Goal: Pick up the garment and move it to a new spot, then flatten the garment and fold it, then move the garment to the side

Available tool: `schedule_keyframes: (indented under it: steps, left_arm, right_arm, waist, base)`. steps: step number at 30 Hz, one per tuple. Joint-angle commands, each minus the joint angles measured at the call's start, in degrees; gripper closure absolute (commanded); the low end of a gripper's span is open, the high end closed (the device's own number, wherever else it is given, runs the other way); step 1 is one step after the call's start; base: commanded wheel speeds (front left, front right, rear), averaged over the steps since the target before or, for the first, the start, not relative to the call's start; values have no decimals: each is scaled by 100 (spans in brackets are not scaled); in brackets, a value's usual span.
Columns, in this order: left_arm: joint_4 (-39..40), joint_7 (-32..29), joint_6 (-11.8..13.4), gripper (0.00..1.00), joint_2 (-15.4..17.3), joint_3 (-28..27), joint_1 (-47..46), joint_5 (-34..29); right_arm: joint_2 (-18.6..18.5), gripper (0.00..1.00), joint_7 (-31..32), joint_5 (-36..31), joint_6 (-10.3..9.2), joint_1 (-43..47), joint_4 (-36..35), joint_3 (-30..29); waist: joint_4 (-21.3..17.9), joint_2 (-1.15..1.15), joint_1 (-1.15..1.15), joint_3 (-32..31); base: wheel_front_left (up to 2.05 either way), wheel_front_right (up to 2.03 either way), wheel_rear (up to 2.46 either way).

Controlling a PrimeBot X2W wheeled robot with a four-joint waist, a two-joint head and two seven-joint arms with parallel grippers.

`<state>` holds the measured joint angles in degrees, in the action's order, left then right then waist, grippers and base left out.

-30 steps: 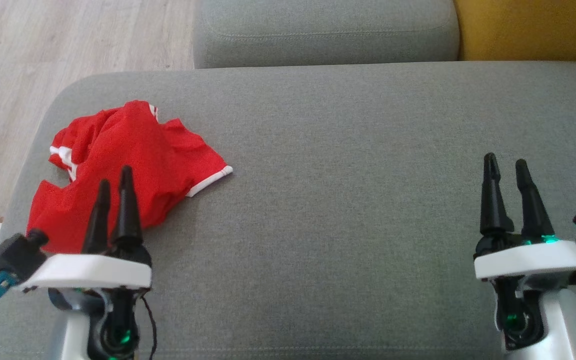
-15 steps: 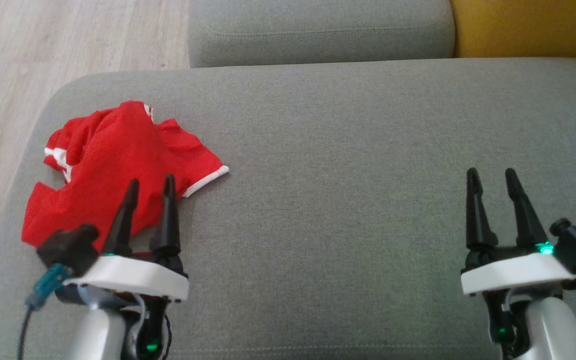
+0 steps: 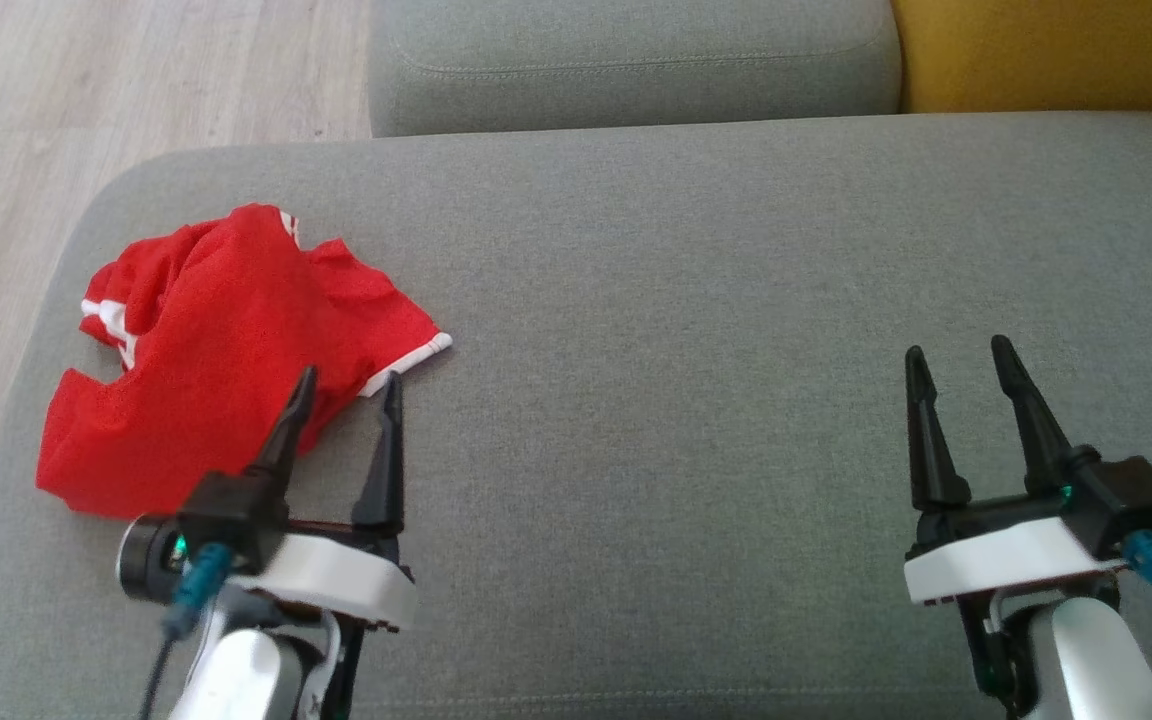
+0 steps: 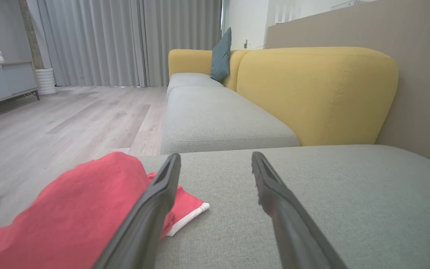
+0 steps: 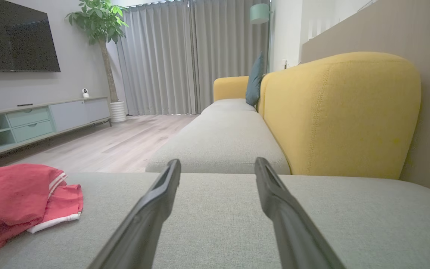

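Red crumpled garment (image 3: 216,340) lies on coarse-woven grey cushion (image 3: 686,300); both pairs of tapered jaws spread wide.

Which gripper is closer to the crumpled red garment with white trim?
Left. The left gripper is at the near right edge of the crumpled red garment; the right gripper is far to its right, over the grey fabric sofa cushion.

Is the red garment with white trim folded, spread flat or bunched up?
Bunched up. The red garment with white trim lies in a rumpled heap on the grey sofa cushion, edges uneven.
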<state>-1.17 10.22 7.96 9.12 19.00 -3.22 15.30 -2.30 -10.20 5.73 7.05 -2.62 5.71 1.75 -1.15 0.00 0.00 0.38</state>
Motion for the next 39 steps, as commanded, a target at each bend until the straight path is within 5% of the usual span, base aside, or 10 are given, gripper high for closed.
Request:
schedule_keyframes:
  steps: [1,12,21,31,39]
  left_arm:
    - [233,99,114,0,166,-4,-380,-289]
    - [157,283,662,0,578,798,-608,-1162]
    - [350,417,880,0,453,729,-529,-926]
    - [-144,478,304,0,-53,26,-107,-450]
    - [-581,478,-126,0,-339,-376,-80,-561]
  right_arm:
    - [-50,0,-98,-281,36,-149,-246,157]
    - [-54,0,-284,-1100,40,-189,-228,262]
    - [-56,0,-419,-578,43,-152,4,296]
    - [-57,0,-480,1485,44,-243,819,417]
    - [-57,0,-480,1859,44,-303,880,463]
  waist:
    - [-3,0,0,-2]
    - [9,0,0,-5]
    - [32,0,0,-16]
    - [47,0,0,-70]
    - [22,0,0,-84]
  base:
    - [0,0,0]
    - [0,0,0]
    - [0,0,0]
    - [0,0,0]
    - [0,0,0]
